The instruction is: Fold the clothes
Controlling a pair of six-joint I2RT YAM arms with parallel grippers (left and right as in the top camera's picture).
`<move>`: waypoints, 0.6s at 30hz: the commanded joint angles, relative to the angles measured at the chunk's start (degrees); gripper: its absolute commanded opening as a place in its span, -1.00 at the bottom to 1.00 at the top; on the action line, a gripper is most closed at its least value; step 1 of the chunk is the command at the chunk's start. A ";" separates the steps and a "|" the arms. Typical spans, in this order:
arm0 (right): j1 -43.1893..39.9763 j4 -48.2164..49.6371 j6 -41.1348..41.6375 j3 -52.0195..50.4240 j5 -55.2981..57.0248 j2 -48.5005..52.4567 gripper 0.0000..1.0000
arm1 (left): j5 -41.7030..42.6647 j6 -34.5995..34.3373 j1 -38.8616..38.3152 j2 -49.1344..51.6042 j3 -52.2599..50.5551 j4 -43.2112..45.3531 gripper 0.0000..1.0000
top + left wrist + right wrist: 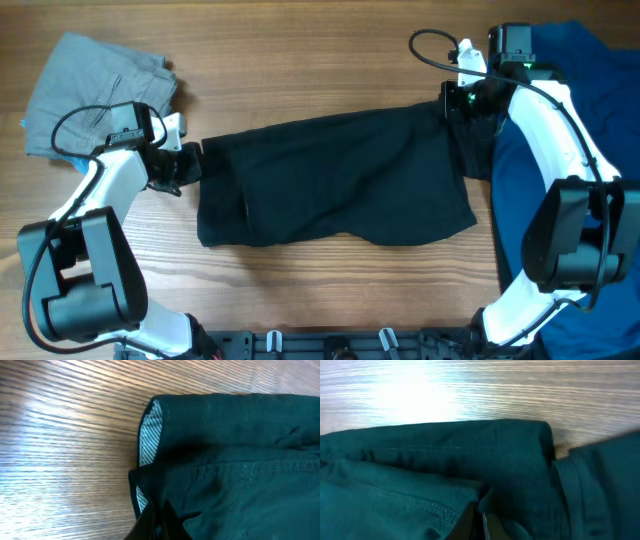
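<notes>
The black shorts (pixel 335 180) lie spread across the middle of the wooden table, stretched between both arms. My left gripper (pixel 185 165) is shut on the shorts' left end; in the left wrist view the fingers (pixel 159 522) pinch the waistband (pixel 240 460) where the pale checked lining (pixel 149 435) shows. My right gripper (pixel 458 105) is shut on the shorts' upper right corner; in the right wrist view the fingers (pixel 480 522) clamp the stitched dark cloth (pixel 445 470).
A crumpled grey garment (pixel 85 85) lies at the back left, behind the left arm. A blue garment (pixel 560 150) covers the right side of the table, under the right arm. A black cable loops above the right gripper.
</notes>
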 commanded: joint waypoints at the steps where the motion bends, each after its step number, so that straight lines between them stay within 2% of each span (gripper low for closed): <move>1: -0.35 0.04 2.56 1.40 4.20 -1.49 -0.91 | 2.80 0.37 -0.22 -4.42 1.05 1.11 -0.92; 11: -0.35 3.65 2.78 1.38 4.17 -1.46 -0.90 | 3.72 -0.07 -0.57 -4.39 1.03 6.36 -0.92; 12: -0.35 3.63 2.78 1.38 4.20 -1.46 -0.55 | 3.72 -0.09 -0.94 -4.09 1.03 6.40 -0.24; 13: -0.35 3.30 2.91 1.38 4.17 -1.46 -0.33 | 3.69 -0.04 -1.27 -3.93 1.03 6.16 0.51; 14: -0.61 2.40 4.83 1.38 4.42 -1.49 -0.39 | 3.45 -0.02 -1.36 -3.91 1.03 5.73 0.75; 15: -1.20 1.36 6.95 1.38 4.42 -1.49 -0.42 | 3.19 -0.02 -1.27 -4.00 1.05 5.09 0.86; 17: -3.10 -2.08 10.60 1.40 4.35 -1.73 -0.28 | 3.04 0.02 0.02 -4.50 1.05 1.92 0.89; 18: -4.35 -6.03 9.75 1.40 3.96 -2.60 -0.27 | 2.93 0.63 1.40 -5.33 1.05 -1.51 0.89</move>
